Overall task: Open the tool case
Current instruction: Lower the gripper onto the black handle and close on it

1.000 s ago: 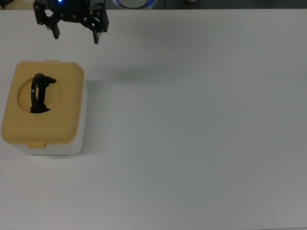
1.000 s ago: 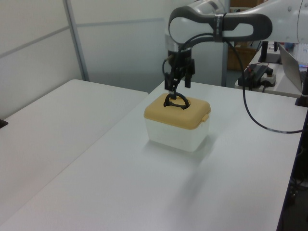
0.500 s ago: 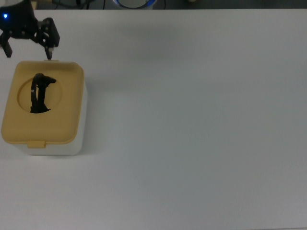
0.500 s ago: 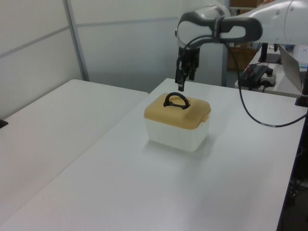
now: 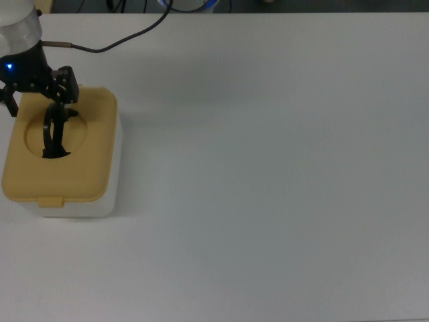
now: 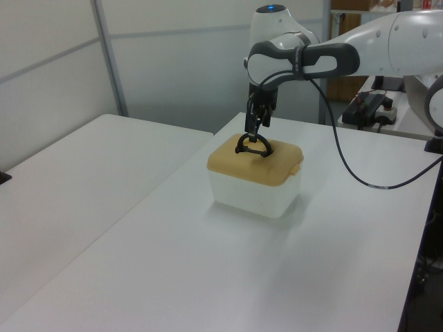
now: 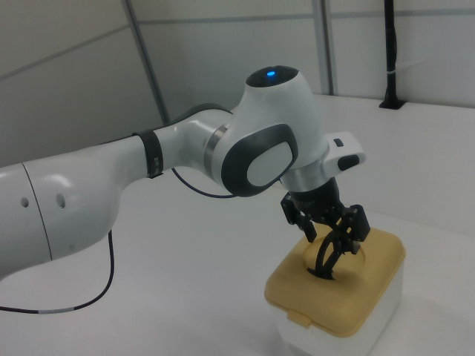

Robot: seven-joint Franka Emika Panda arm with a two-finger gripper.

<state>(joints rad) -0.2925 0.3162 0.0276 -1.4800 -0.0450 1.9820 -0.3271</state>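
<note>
We count one tool case (image 5: 60, 161), carrying one yellow lid (image 6: 266, 163) and one black handle (image 5: 52, 131). We count one arm (image 7: 148, 178) with one gripper (image 5: 37, 100), and one black cable (image 6: 360, 166). We count two white tables (image 6: 228, 270), side by side in the left view.

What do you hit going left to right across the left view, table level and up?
Bare side table → tool case with the tool above its black handle → black cable → black power strip at the far right.
</note>
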